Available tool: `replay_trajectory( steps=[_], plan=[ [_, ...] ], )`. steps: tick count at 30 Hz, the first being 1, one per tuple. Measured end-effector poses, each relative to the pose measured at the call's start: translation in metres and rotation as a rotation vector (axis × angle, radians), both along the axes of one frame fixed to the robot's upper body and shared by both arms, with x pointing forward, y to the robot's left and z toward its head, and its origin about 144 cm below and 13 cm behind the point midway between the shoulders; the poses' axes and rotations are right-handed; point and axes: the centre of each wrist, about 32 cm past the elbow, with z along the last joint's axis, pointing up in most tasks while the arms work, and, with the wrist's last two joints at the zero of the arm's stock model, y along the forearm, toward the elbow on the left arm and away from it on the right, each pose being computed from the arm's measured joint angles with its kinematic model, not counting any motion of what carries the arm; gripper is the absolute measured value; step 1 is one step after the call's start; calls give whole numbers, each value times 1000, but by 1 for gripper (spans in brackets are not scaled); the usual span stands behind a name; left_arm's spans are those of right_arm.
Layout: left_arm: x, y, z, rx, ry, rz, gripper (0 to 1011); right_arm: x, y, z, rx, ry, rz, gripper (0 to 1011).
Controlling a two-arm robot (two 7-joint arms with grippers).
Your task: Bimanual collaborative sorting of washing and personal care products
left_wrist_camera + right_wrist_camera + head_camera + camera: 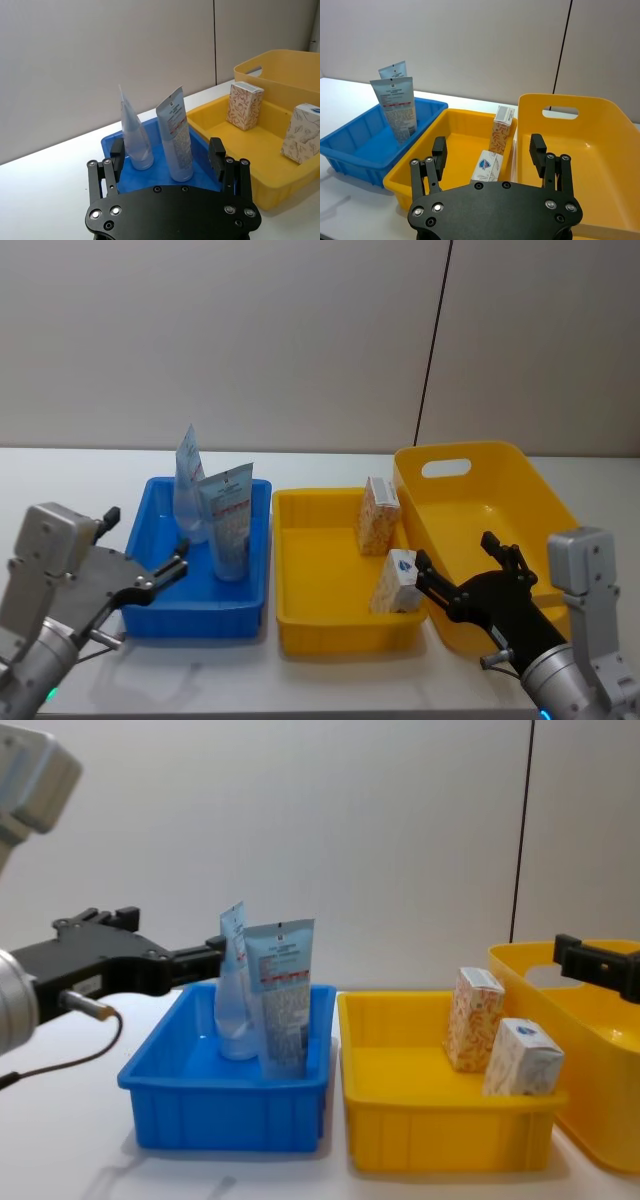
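I'm watching the near tube (229,520) and the far tube (188,485) standing upright together in the blue bin (195,623) on the left. The orange-speckled carton (377,517) and the white-blue carton (394,582) are sitting along the right wall of the middle yellow tray (340,630). My left gripper (148,540) is hovering spread wide and empty at the blue bin's near left corner. My right gripper (453,550) is hanging spread, gripping nothing, just right of the white-blue carton, over the big yellow bin (500,490).

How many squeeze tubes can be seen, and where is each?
2. Both stand in the blue bin: the printed tube nearer the yellow tray, the clearer tube behind it, further left. No other seems hidden.
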Motion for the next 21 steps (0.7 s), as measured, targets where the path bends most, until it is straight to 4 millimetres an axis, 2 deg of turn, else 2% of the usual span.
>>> replay_trajectory(
  steps=[9, 21],
  plan=[
    [7, 18, 0, -30, 5, -29, 1001, 0, 0, 0, 0, 0, 0, 1002],
    [36, 37, -5, -68, 21, -111, 1001, 0, 0, 0, 0, 0, 0, 1002]
  ],
)
